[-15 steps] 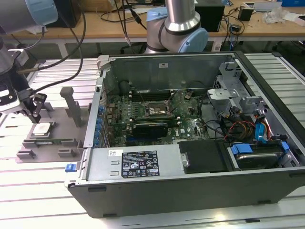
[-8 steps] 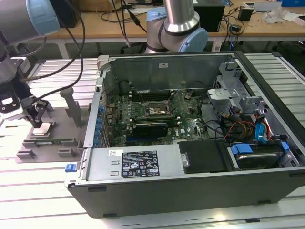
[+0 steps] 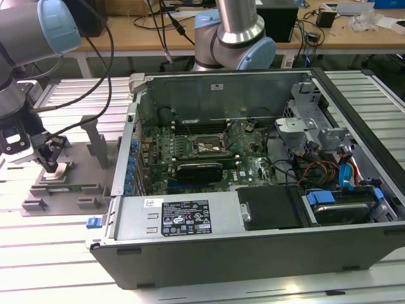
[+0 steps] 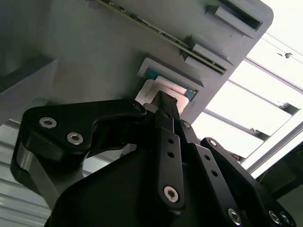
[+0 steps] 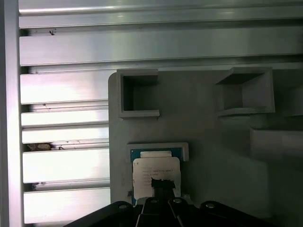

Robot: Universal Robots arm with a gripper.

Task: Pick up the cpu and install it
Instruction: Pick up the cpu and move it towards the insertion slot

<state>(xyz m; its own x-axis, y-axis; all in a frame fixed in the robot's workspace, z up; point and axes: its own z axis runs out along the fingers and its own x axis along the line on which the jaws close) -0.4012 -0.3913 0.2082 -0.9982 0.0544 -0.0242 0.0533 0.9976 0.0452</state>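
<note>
The cpu (image 5: 156,169) is a small square chip with a silvery-white top. It lies in a raised nest on the grey fixture plate (image 5: 208,142), and it also shows in the second wrist view (image 4: 147,92). My gripper (image 3: 50,161) hangs over that plate at the exterior view's left, outside the computer case (image 3: 253,190). Its black fingers (image 4: 165,111) are drawn together, and their tips are right at the chip's top (image 5: 163,183). A grip on the chip cannot be made out. The dark socket frame (image 3: 204,147) lies on the motherboard inside the case.
The fixture plate carries upright grey blocks (image 3: 95,142) and square pockets (image 5: 137,94). It rests on a ribbed aluminium table (image 5: 66,165). A second arm's base (image 3: 234,38) stands behind the case. Cables, a black card (image 3: 197,170) and drive bays crowd the case interior.
</note>
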